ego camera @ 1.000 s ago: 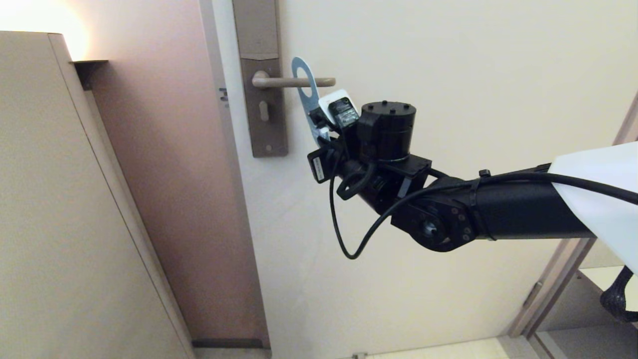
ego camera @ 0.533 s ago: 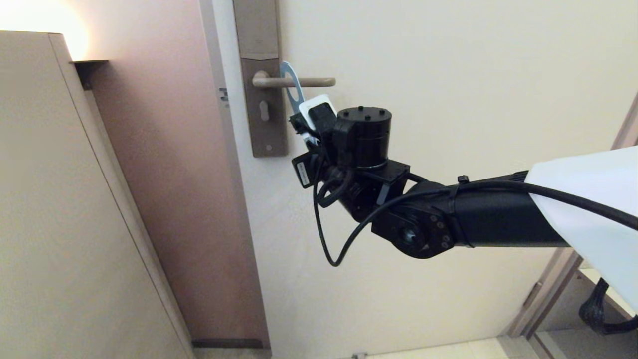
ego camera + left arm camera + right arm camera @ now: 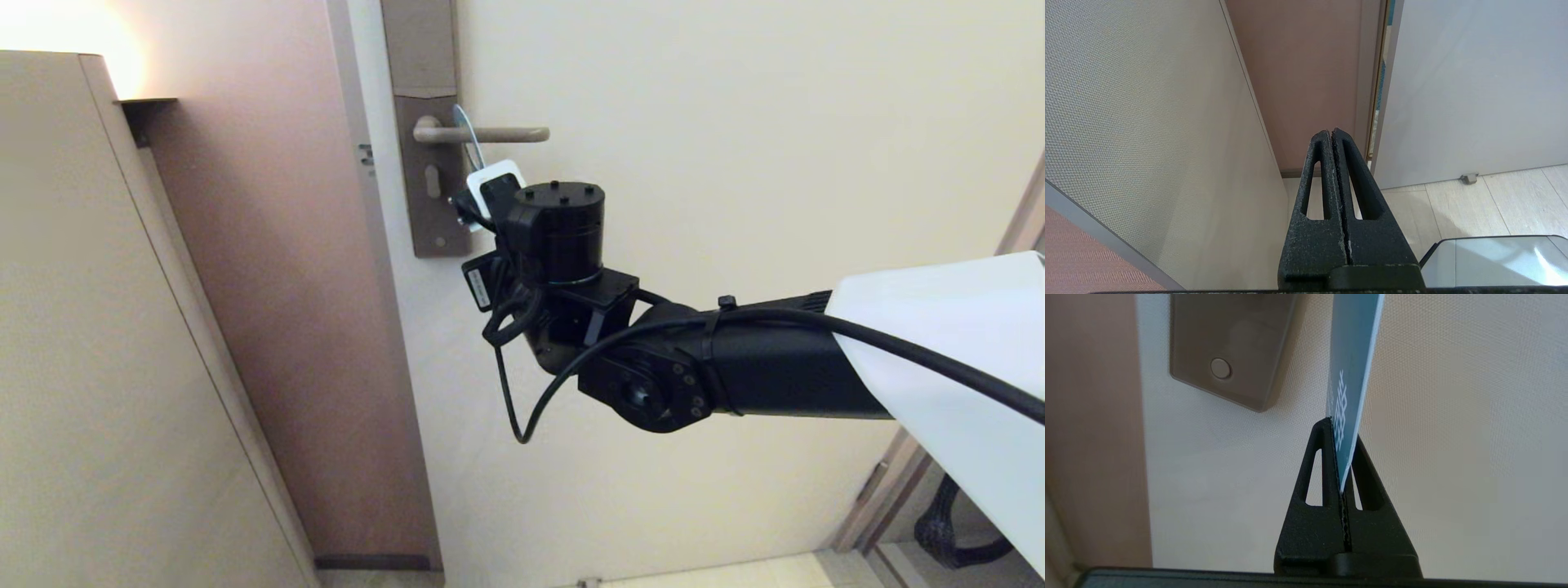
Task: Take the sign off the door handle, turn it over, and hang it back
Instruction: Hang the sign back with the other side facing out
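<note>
The door handle [image 3: 490, 134] is a beige lever on a grey-brown backplate [image 3: 429, 175]. The sign [image 3: 472, 151] hangs over the lever close to the backplate and shows nearly edge-on. My right gripper [image 3: 467, 211] is just below the lever, shut on the sign's lower end. In the right wrist view the sign [image 3: 1351, 355] shows its blue face with a white pattern, pinched between the fingers of the right gripper [image 3: 1341, 430], with the backplate's lower end [image 3: 1229, 347] beside it. My left gripper [image 3: 1332, 132] is shut and empty, parked low and pointing nearly level.
A tall beige cabinet [image 3: 98, 327] stands at the left. A reddish-brown door frame [image 3: 277, 286] borders the cream door [image 3: 735, 122]. A small door stop [image 3: 1469, 178] sits on the floor by the door's bottom edge.
My right arm has moved left along the lever toward the backplate, carrying the sign. The sign has turned from showing its hole to nearly edge-on.
</note>
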Motion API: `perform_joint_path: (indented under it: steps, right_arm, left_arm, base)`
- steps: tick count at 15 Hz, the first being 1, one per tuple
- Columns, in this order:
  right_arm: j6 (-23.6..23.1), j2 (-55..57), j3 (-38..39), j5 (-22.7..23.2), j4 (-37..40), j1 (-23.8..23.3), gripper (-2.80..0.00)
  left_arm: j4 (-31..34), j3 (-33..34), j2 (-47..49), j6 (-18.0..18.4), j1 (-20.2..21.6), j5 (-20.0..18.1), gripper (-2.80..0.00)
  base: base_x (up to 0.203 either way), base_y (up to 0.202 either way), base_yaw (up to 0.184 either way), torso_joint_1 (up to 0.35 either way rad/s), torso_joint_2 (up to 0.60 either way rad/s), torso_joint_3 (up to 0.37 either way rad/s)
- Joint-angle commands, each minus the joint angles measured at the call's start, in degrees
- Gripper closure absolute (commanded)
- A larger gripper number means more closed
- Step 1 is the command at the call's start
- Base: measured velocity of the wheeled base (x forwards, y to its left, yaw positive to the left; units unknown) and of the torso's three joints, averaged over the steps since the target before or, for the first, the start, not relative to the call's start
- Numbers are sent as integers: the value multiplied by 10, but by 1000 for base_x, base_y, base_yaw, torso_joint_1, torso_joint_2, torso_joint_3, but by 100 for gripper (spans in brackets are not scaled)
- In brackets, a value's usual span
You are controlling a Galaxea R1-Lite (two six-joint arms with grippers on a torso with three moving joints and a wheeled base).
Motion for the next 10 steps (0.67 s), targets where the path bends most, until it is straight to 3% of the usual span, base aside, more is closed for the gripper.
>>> perform_joint_path:
  steps: [1, 6, 10]
  right_arm:
    - [-2, 2, -1, -24, -2, 9, 0]
    - [-2, 9, -10, -87, -2, 30, 0]
    - [-2, 7, -12, -97, -2, 35, 0]
  left_arm:
    - [0, 0, 1, 0, 0, 0, 0]
    - [-1, 0, 1, -11, 0, 2, 0]
    - [-1, 0, 1, -12, 0, 3, 0]
  base:
    - [0, 0, 0, 0, 0, 0]
    - [0, 0, 0, 0, 0, 0]
    - [0, 0, 0, 0, 0, 0]
